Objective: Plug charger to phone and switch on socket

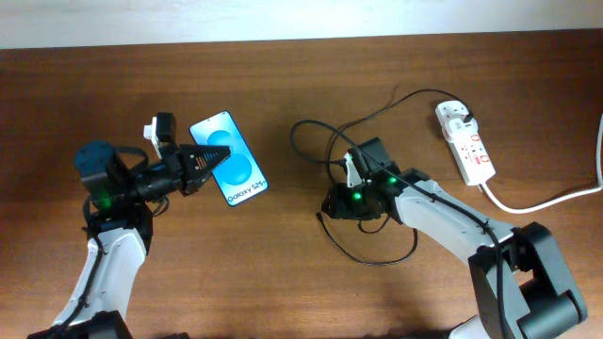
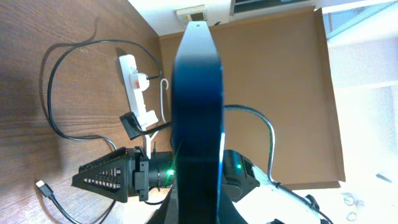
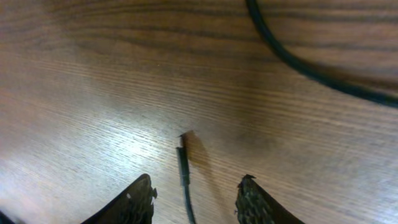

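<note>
My left gripper is shut on the phone and holds it lifted at the left of the table, light blue screen up. The left wrist view shows the phone edge-on, clamped between the jaws of the left gripper. The charger's thin black end lies on the wood between the fingers of my open right gripper, touching neither. Its cable loops across the middle of the table, with the connector tip just ahead of the right gripper. The white socket lies at the far right.
A thick white cord runs from the socket off the right edge. A white plug sits in the socket's far end. Another stretch of black cable crosses the wood ahead of the right gripper.
</note>
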Controlling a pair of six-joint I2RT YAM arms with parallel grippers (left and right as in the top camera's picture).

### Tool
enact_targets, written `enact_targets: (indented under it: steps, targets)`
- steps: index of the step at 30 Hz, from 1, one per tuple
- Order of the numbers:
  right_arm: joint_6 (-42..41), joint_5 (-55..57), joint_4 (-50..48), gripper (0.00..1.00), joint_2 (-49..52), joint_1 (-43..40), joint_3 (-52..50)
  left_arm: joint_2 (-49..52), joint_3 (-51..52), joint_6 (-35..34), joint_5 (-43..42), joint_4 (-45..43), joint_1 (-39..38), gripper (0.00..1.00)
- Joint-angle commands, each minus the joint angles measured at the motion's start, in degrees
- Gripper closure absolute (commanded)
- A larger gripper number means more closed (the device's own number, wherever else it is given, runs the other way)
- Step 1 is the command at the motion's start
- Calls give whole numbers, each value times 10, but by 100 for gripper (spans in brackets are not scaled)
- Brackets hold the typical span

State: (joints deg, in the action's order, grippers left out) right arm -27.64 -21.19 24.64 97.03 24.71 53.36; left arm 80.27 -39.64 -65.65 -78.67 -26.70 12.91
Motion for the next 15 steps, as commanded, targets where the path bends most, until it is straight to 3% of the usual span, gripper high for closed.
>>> enact_targets:
  steps: [1,7,10,15]
  targets:
    - [61,-9,12,54,-2,13,7,-4,-6,13,4,-5,-2,100]
    - [75,58,22,54,32,64,5,-4,-6,13,22,-5,0,100]
    - [57,43,36,70,70,67,5,-5,-6,8,17,-5,8,100]
    - [12,38,12,73,98,72,5,-4,-6,43,0,29,71,100]
